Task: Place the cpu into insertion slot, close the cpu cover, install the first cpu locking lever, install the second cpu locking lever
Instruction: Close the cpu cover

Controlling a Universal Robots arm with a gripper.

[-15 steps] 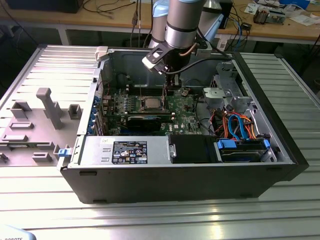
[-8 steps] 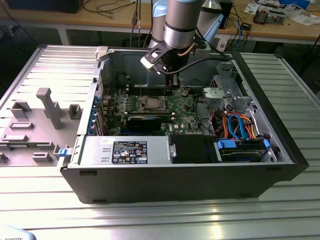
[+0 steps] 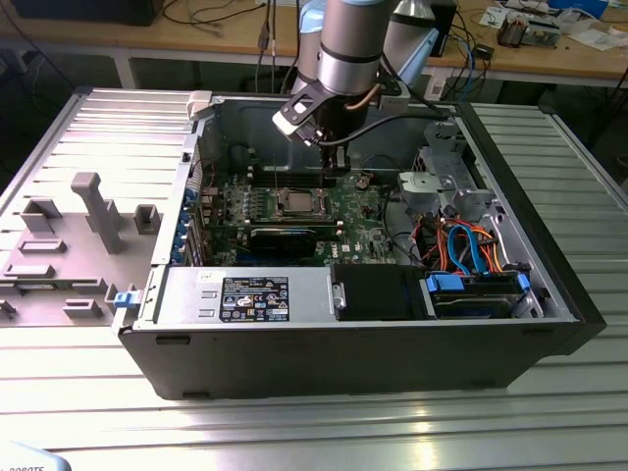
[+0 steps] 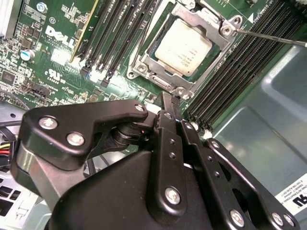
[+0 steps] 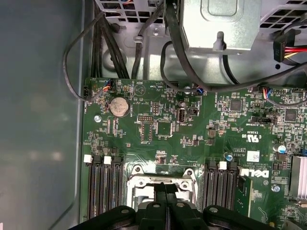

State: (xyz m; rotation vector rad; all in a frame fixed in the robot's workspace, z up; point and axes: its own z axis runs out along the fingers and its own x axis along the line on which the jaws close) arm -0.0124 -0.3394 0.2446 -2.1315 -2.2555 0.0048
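Observation:
The cpu [image 4: 182,45] lies flat in the insertion slot [image 4: 144,64], its dull silver top showing through the window of the cpu cover [image 4: 225,24], which is down over it. One thin wire locking lever [image 4: 273,37] stands up from the socket's corner. A second locking lever [image 4: 139,43] runs along the opposite side of the socket. My gripper [image 4: 169,103] is shut, its black fingertips together just off the socket's edge; I see nothing between them. In the exterior view the gripper [image 3: 334,169] hangs over the board to the exterior view's right of the cpu [image 3: 294,202].
The green motherboard [image 5: 158,129] lies inside an open black computer case [image 3: 343,343]. Black memory slots [image 4: 120,33] flank the socket on both sides. A drive cage [image 3: 446,182] and coloured cables [image 3: 471,245] fill the exterior view's right. Grey fixtures [image 3: 93,211] stand outside at its left.

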